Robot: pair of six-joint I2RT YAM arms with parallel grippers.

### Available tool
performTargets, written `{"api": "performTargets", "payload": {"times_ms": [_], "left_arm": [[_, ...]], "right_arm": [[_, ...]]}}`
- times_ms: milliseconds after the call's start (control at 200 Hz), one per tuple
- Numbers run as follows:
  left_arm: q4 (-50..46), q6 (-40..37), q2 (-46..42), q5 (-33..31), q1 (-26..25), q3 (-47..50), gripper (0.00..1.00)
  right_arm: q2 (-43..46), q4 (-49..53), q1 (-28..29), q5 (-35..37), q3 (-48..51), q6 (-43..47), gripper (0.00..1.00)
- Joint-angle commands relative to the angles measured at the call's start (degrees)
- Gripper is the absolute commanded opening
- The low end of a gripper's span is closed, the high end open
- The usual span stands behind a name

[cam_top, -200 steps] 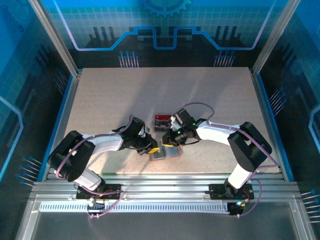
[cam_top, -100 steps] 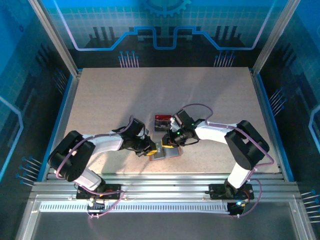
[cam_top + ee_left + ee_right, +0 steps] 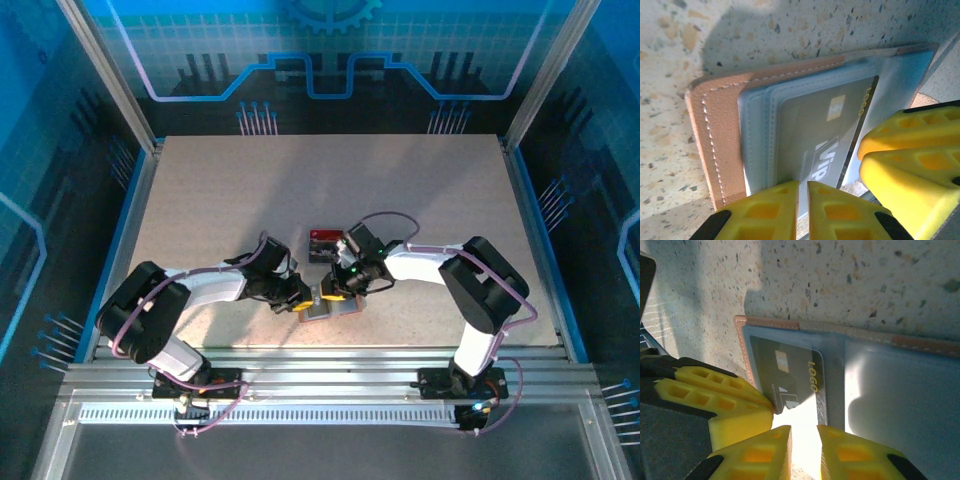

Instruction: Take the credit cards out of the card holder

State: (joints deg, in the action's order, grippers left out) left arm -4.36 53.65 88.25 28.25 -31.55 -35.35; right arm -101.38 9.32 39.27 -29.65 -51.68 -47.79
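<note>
Right gripper point(image 3: 804, 437) has slid in over the card holder point(image 3: 715, 135), elbow tucked | left gripper point(image 3: 803, 197) low at holder's edge, fingers pressed together pinching it | right fingers nearly closed at grey card point(image 3: 785, 372), grip unclear | card in holder's pocket, reads LOGO | tray with red card beyond holder

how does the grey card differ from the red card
Colour: the grey card is dull grey with a gold chip; the red card is red, its print too small to read. Place: the grey card sits in a pocket of the card holder; the red card lies in the tray beyond it. Both are small, thin rectangles.
</note>
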Motion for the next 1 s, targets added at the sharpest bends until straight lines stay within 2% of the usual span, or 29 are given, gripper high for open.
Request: {"api": "performTargets", "payload": {"times_ms": [0, 225, 640, 995], "left_arm": [[-2.79, -1.27, 0.99, -1.08, 0.34, -1.12, 0.13], [-2.84, -1.16, 1.01, -1.00, 0.33, -1.38, 0.13], [-2.74, -1.26, 1.26, -0.66, 0.36, -1.83, 0.13], [-2.54, -1.23, 1.08, -0.61, 0.36, -1.81, 0.13]], "right_arm": [[-1.22, -0.72, 0.79, -1.55, -0.06, 0.42, 0.20], [-1.57, 0.64, 0.99, -0.79, -0.52, 1.05, 0.20], [-1.16, 10.61, 2.09, 5.64, -3.84, 5.40, 0.21], [1.66, 11.07, 2.14, 7.19, -3.97, 5.09, 0.21]]}}
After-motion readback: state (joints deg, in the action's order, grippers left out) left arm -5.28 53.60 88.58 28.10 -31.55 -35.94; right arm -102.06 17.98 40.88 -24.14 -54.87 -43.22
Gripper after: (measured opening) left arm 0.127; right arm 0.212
